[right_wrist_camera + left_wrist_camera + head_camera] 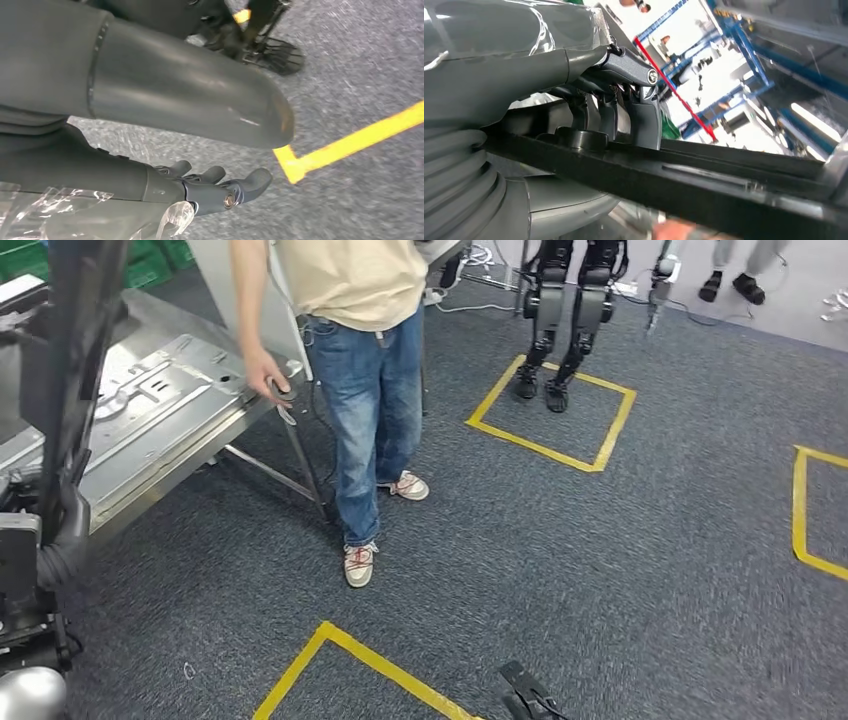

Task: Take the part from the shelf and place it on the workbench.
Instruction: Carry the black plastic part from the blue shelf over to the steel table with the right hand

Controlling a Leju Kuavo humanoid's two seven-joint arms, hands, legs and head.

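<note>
Head view: a black frame part (75, 370) rises at the left beside a person (350, 340) by the steel workbench (170, 410). Left wrist view: the left hand (619, 110) has its fingers clamped over that black part (684, 185). Right wrist view: the right hand (210, 187) hangs over grey carpet (360, 80), fingers loosely apart, holding nothing.

Text: none can be read.
Labels, brands, numbers: none legible on any thing.
Floor (620, 570): yellow tape squares (553, 418), plain lines with no lettering.
Far background, left wrist view: too blurred to read.
</note>
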